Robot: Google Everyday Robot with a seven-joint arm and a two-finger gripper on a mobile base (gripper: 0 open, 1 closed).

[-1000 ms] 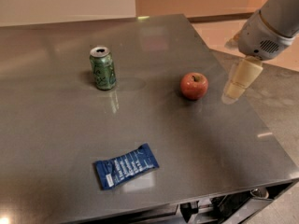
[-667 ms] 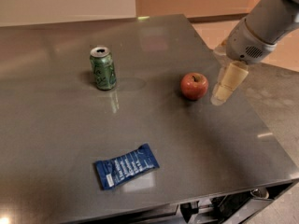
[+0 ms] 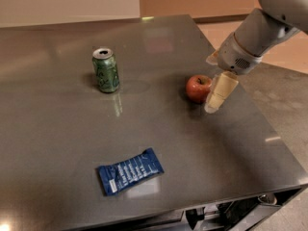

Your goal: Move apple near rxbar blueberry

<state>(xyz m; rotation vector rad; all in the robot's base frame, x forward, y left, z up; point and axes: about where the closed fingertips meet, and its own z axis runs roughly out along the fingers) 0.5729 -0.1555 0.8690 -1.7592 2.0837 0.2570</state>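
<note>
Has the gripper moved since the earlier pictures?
Yes. The gripper has moved left, now close beside the apple, which stayed in place.

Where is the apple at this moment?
In the camera view, the apple lies on the right part of the table, right of the green can, with the gripper close beside it on its right.

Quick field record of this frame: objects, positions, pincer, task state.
apple: on table, right of centre
rxbar blueberry: lying flat near front edge, well apart from apple
soda can: upright, left of apple
pincer: low, close against apple's right side; contact unclear
table: grey, glossy
task state: apple not yet near bar
</note>
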